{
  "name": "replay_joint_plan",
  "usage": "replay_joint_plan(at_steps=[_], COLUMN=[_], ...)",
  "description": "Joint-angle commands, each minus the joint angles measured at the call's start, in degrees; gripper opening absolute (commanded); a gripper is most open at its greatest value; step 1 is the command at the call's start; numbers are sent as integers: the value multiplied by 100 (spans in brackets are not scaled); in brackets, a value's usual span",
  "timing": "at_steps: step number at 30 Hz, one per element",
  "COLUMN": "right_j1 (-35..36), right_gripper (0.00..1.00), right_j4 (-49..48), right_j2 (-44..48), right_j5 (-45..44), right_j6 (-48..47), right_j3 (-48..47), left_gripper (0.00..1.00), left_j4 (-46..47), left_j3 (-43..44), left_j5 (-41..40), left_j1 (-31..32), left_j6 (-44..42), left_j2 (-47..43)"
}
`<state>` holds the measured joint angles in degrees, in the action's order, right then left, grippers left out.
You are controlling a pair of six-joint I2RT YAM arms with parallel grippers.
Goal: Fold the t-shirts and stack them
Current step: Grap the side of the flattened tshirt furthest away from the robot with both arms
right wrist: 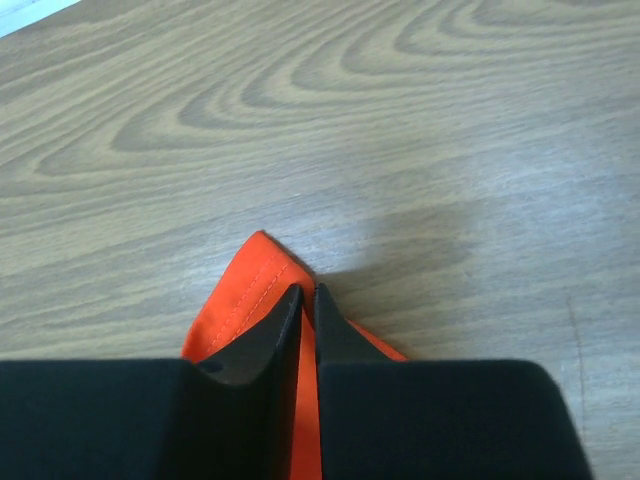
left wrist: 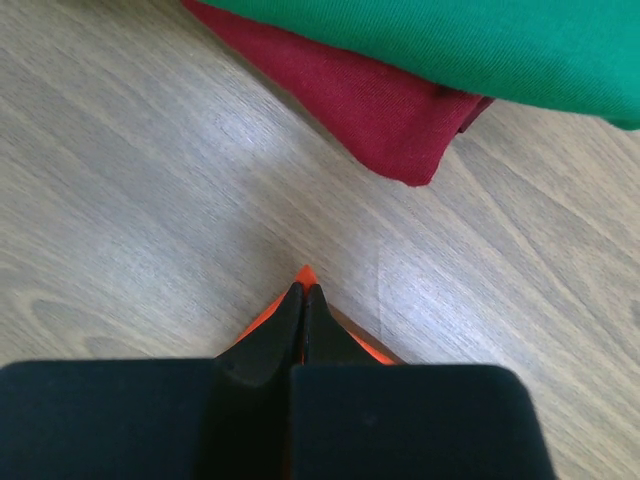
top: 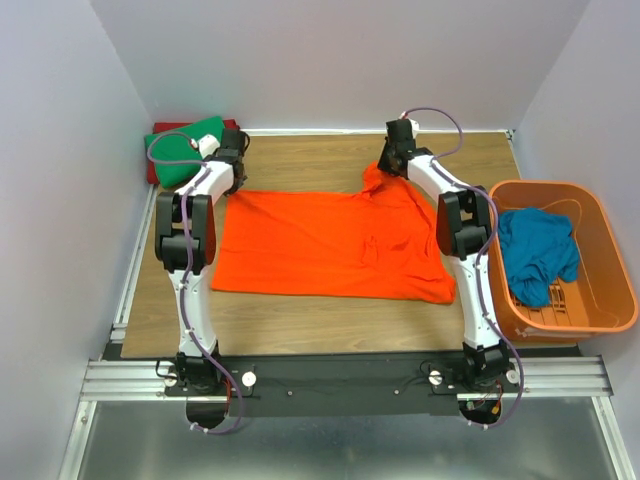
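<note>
The bright orange t-shirt (top: 330, 245) lies spread across the middle of the table. My left gripper (top: 232, 160) is shut on its far left corner (left wrist: 304, 273); the jaws are pressed together (left wrist: 303, 292). My right gripper (top: 392, 158) is shut on its far right corner, a hemmed edge (right wrist: 240, 300), with cloth between the jaws (right wrist: 306, 292). A folded green t-shirt (top: 185, 150) lies on a folded dark red t-shirt (top: 152, 165) at the far left; both show in the left wrist view, green (left wrist: 480, 40) over red (left wrist: 370, 105). A teal blue t-shirt (top: 535, 255) lies crumpled in the basket.
A rigid orange plastic basket (top: 600, 240) stands at the right edge of the table. Grey walls close in the back and both sides. The wooden tabletop (top: 300, 160) shows behind the orange shirt.
</note>
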<state>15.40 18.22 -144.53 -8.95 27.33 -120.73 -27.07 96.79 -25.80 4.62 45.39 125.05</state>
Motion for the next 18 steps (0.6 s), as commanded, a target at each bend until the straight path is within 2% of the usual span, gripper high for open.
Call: replay_joint_plan(at_steps=[1,4,13,18], right_j1=[7,-2,-168,-344], right_gripper=[10,1,1,1], right_j4=[710,709,648,543], right_j2=[-541,-576,-436,-269], right_j5=[-256,-335,-678,-591], right_j6=[-131,-272,-483,-466], right_j3=[-100,-327,-987,-1260], left_gripper=[0,0,0,0], left_j4=[140,202,290,360], left_j3=[-99,-126,-134,-21], left_j5=[31,101,154,207], left_j1=[-75,-93,-172,-234], left_j6=[-65,-100,-109,-135], left_j2=[-332,-376,-385,-315])
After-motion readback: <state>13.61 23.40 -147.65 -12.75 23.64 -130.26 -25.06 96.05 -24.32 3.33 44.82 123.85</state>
